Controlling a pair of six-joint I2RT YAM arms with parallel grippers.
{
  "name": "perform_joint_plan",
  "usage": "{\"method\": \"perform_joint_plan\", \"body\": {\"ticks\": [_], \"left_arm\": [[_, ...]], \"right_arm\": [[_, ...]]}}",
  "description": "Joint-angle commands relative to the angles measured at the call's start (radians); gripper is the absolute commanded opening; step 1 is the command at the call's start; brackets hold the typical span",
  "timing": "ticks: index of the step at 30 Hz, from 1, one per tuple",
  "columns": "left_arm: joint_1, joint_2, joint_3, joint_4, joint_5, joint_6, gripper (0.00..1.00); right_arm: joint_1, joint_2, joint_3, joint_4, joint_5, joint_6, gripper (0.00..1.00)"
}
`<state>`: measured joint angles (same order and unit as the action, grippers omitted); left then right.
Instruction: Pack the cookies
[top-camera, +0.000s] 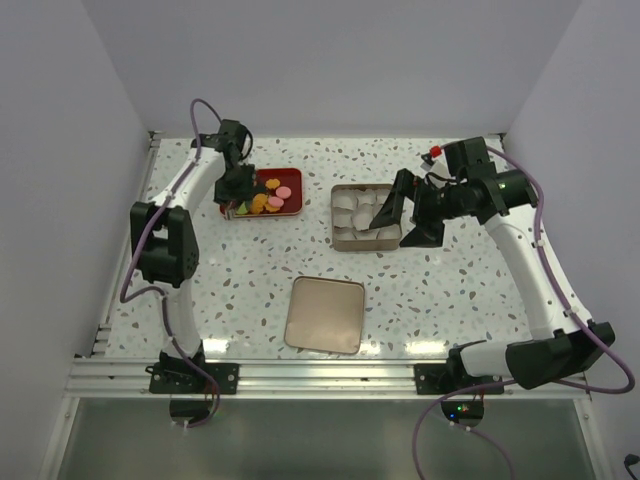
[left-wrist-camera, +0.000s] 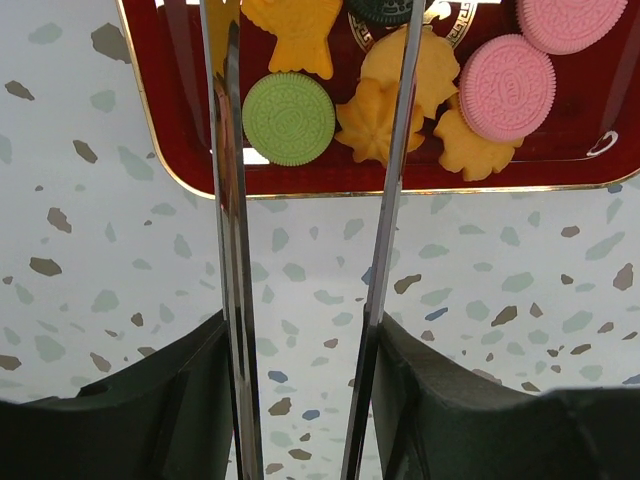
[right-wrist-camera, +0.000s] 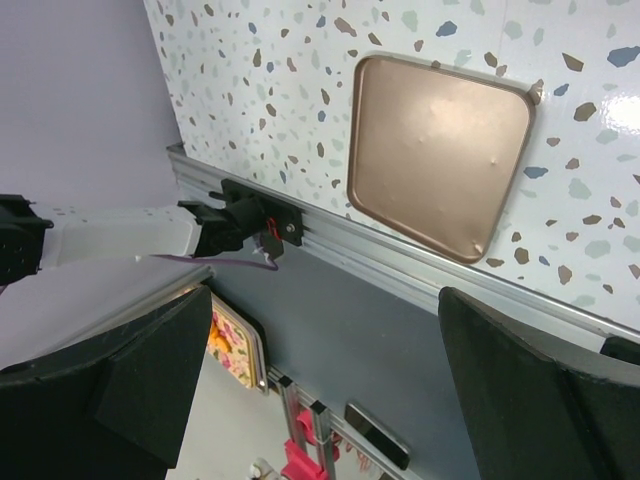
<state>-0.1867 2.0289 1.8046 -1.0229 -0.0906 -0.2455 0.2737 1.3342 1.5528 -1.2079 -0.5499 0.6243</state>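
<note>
1. A white speckled desk (top-camera: 450, 290) is lying inside a booth, with plain pale walls (top-camera: 330, 70) rising at its left, far and right edges and a metal rail (top-camera: 300, 378) running along its near edge.
2. The cookies (top-camera: 270, 197) are lying in a red tray (left-wrist-camera: 185, 100) toward the far left corner.
3. The left end effector (top-camera: 236, 207) is hanging over the tray's near rim, its thin metal fingers (left-wrist-camera: 228, 200) spread and gripping nothing.
4. The right end effector (top-camera: 403, 225) is gaping empty beside an open tin (top-camera: 334, 215) of paper cups (top-camera: 355, 205) toward the far edge.
5. A flat tan lid (top-camera: 325, 315) is lying close to the near edge.
</note>
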Motion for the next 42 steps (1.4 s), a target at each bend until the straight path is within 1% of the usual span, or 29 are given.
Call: {"method": "perform_joint_plan", "body": {"ticks": [1, 7, 14, 17, 20, 21, 22, 25, 28, 35, 38, 41, 42], "left_arm": [[-0.002, -0.003, 0.029, -0.017, -0.005, 0.008, 0.54], [-0.007, 0.024, 0.036, -0.008, 0.006, 0.011, 0.54], [-0.011, 0.082, 0.094, -0.029, 0.002, 0.020, 0.53], [-0.011, 0.093, 0.113, -0.036, 0.008, 0.017, 0.49], [-0.011, 0.093, 0.113, -0.037, 0.011, 0.014, 0.41], [-0.013, 0.091, 0.113, -0.039, 0.011, 0.012, 0.34], [-0.011, 0.088, 0.113, -0.042, 0.011, 0.014, 0.32], [-0.011, 0.076, 0.113, -0.046, 0.005, 0.015, 0.29], [-0.013, 0.053, 0.119, -0.052, 0.000, 0.011, 0.29], [-0.016, -0.051, 0.130, -0.066, 0.025, -0.009, 0.27], [-0.040, -0.094, 0.142, -0.078, 0.019, -0.014, 0.27], [-0.097, -0.122, 0.160, -0.103, -0.011, -0.018, 0.26], [-0.135, -0.131, 0.160, -0.106, -0.012, -0.023, 0.25]], "right_arm": [[-0.004, 0.000, 0.041, -0.002, -0.031, -0.024, 0.99], [-0.005, 0.010, 0.036, -0.001, -0.033, -0.029, 0.99], [-0.005, 0.014, 0.032, 0.002, -0.033, -0.029, 0.99], [-0.005, 0.016, 0.030, 0.004, -0.031, -0.029, 0.99], [-0.004, 0.016, 0.032, 0.004, -0.033, -0.028, 0.99], [-0.007, 0.016, 0.033, 0.002, -0.033, -0.026, 0.99], [-0.007, 0.016, 0.032, 0.004, -0.033, -0.025, 0.99], [-0.007, 0.017, 0.035, 0.004, -0.033, -0.025, 0.99], [-0.007, 0.013, 0.042, 0.004, -0.035, -0.020, 0.99], [-0.008, 0.002, 0.069, -0.010, -0.030, -0.008, 0.99], [-0.007, -0.012, 0.075, -0.015, -0.027, -0.003, 0.99], [-0.005, -0.026, 0.079, -0.022, -0.021, 0.000, 0.99], [-0.007, -0.029, 0.082, -0.025, -0.013, 0.002, 0.99]]}}
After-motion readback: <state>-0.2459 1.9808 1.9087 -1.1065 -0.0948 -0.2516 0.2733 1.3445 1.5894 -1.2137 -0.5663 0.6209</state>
